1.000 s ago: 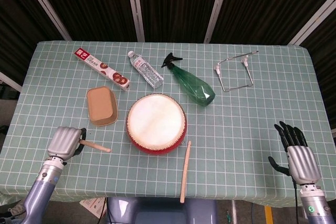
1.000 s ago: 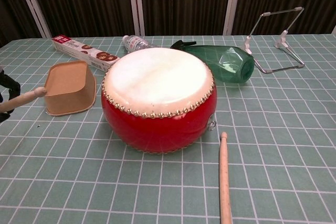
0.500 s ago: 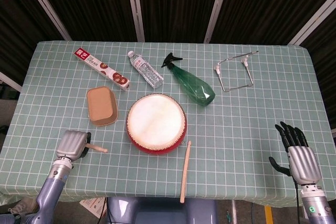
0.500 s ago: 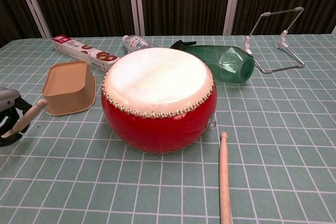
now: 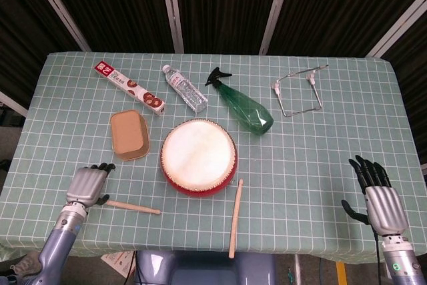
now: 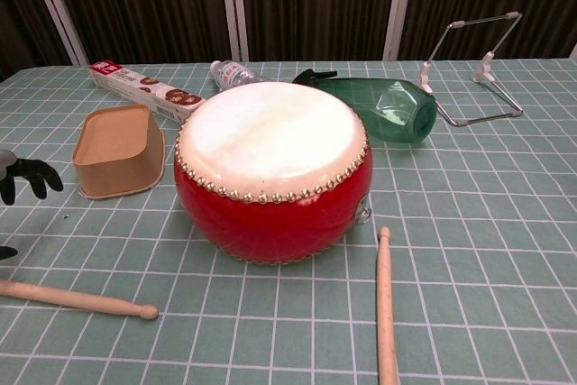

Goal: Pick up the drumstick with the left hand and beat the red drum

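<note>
A table (image 5: 333, 131) under a green checked cloth carries a red drum (image 5: 198, 157), two drumsticks (image 5: 133, 206) (image 5: 235, 217), tan container (image 5: 129, 134), water bottle (image 5: 184, 88), green spray bottle (image 5: 243, 105), foil box (image 5: 129, 87) and wire stand (image 5: 299, 91).

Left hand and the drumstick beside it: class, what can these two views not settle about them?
- Left hand: chest view's left edge cuts it off, showing only dark fingertips.
- Drumstick: in head view the hand covers its butt end, so contact cannot be told; the chest view's edge crops that end too.
</note>
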{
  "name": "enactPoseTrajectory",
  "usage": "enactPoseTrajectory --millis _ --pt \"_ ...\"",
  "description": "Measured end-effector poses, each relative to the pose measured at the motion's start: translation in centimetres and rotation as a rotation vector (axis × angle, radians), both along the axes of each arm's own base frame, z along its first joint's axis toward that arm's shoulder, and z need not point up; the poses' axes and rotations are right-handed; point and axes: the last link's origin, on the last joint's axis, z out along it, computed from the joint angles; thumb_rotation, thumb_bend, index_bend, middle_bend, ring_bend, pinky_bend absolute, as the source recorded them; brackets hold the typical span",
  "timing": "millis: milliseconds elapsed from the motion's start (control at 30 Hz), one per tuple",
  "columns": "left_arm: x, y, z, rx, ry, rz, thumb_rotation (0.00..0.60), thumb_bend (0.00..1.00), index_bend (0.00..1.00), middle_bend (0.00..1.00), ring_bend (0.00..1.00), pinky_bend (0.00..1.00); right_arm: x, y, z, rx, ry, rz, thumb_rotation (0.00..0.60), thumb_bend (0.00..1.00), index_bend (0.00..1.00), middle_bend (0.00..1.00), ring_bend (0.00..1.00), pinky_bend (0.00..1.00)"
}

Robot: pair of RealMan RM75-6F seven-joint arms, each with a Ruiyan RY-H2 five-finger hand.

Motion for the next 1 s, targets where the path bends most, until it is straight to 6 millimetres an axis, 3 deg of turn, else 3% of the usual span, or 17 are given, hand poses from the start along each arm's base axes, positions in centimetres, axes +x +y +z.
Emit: enactPoseTrajectory --millis 200,433,800,1000 --pt "0.3 -0.8 2.1 0.074 -0.098 -0.035 0.600 0.07 0.00 0.01 0.06 0.19 0.0 0.0 0.1 0.006 0.007 0.005 0.600 0.32 0.00 0.00 0.00 0.00" --pt "-1.1 -2.7 6.5 0.236 -0.178 -0.103 0.600 0.01 0.00 0.00 0.00 0.05 0.0 0.0 0.2 0.002 0.047 0.036 0.600 0.32 0.00 0.00 0.00 0.00" --pt "-7.1 -7.9 12.0 0.378 -0.192 -0.066 0.600 0.01 0.00 0.00 0.00 0.03 0.3 0.1 0.2 -0.036 0.138 0.103 0.600 0.32 0.00 0.00 0.00 0.00" --pt "-8.6 -9.4 13.0 0.394 -0.184 -0.033 0.600 0.01 0.00 0.00 0.00 0.02 0.3 0.3 0.0 -0.045 0.152 0.116 0.600 0.32 0.00 0.00 0.00 0.00"
